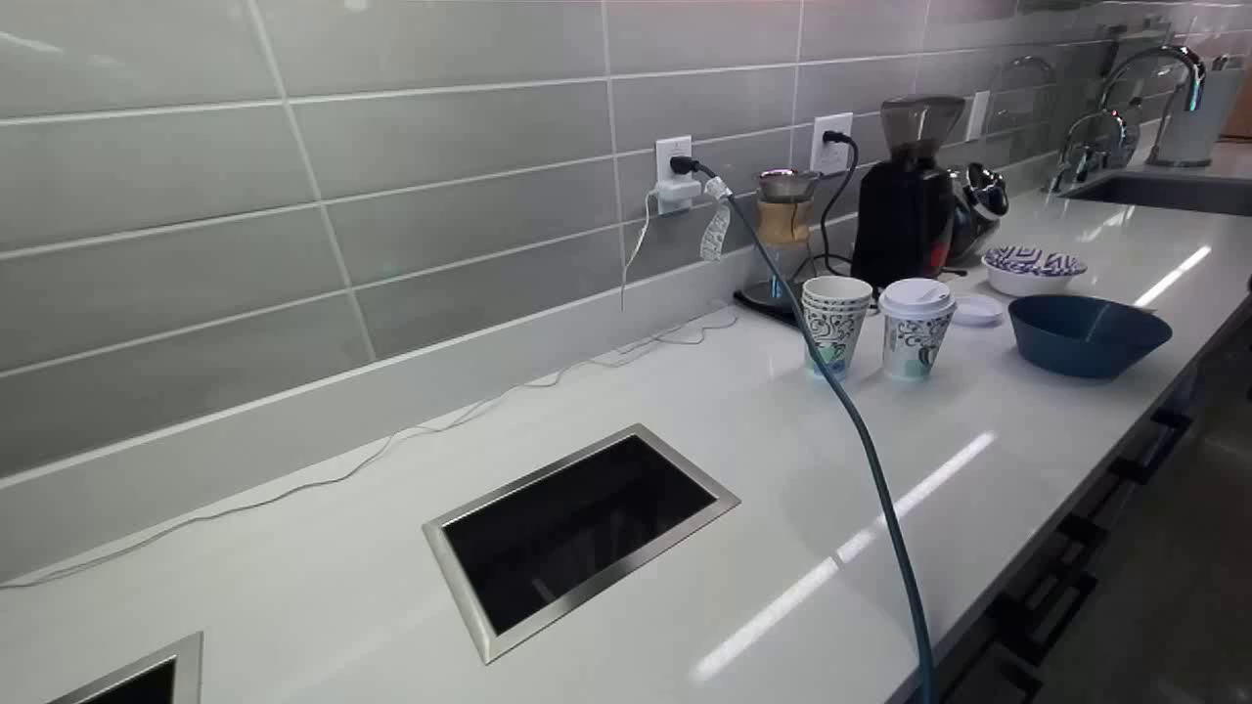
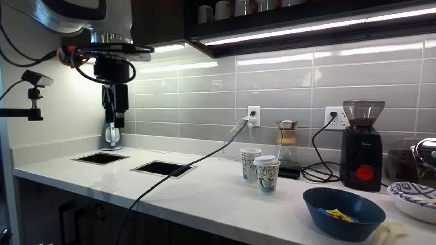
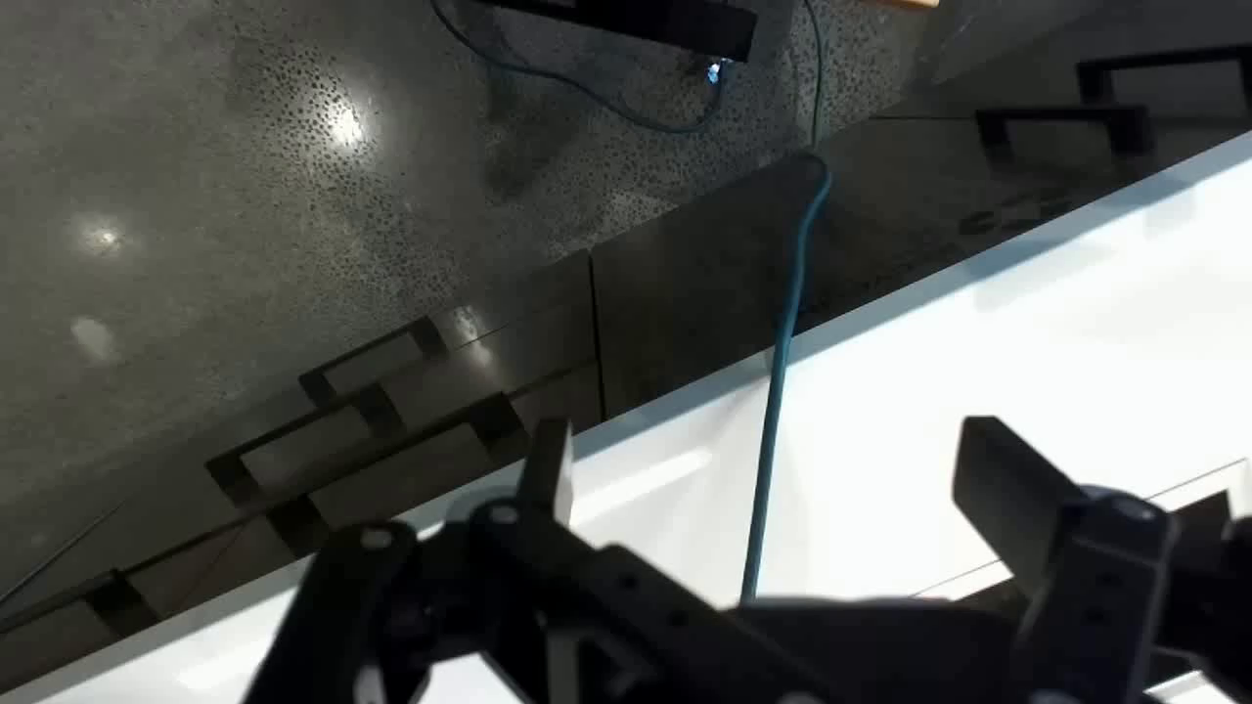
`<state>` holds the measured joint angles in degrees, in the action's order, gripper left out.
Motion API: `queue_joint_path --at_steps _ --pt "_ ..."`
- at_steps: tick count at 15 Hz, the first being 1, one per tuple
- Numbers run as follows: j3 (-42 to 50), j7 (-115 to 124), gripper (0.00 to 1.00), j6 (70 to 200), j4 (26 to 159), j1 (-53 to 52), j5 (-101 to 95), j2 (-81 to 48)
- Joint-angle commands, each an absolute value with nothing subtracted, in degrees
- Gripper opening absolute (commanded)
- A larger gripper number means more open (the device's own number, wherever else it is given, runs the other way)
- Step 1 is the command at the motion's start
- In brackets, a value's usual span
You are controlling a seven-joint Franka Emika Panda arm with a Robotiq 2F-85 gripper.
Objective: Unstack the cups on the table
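A nested stack of white patterned paper cups [image 1: 834,337] stands upright on the glossy white table [image 1: 782,460]. The stack also shows in an exterior view [image 2: 249,168]. Beside it stands a like cup with a white lid [image 1: 916,342], which also shows in an exterior view [image 2: 267,180]. My gripper [image 2: 114,124] hangs high above the far end of the table, well away from the cups. In the wrist view the gripper [image 3: 768,469] has its fingers wide apart with nothing between them. No cups show in the wrist view.
A dark cable [image 2: 177,173] slopes from the wall outlet across the table, passing in front of the cup stack in an exterior view. Near the cups are a blue bowl [image 2: 340,217], a coffee grinder [image 2: 361,160] and a glass coffee maker [image 2: 287,146]. Cut-outs [image 1: 587,528] open in the table.
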<state>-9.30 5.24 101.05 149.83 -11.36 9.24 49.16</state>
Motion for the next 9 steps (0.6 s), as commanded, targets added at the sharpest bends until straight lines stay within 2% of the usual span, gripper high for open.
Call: queue_joint_path --at_steps 1,7,9 --pt "-9.63 4.94 1.00 100.87 149.71 -10.87 9.49 49.18" --pt "-9.63 4.94 1.00 100.87 149.71 -10.87 9.49 49.18" --pt "-9.87 5.96 1.00 105.53 147.32 -9.11 9.02 44.61"
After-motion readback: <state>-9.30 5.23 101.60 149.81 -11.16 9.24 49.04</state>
